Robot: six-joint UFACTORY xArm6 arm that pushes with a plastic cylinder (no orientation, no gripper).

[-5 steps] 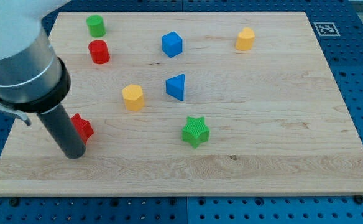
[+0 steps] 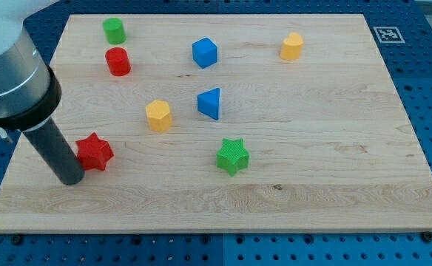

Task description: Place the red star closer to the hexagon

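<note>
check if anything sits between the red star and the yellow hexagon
Nothing visible does. The red star has bare board up and to the view's right toward the yellow hexagon. My tip sits at the star's lower left.

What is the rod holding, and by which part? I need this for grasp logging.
Nothing is held: my tip sits beside the red star, on its left.

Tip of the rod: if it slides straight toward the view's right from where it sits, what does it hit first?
My tip sits just left of and slightly below the red star. Sliding right, it would likely clip the star's lower edge first; a slightly lower line may miss it.
</note>
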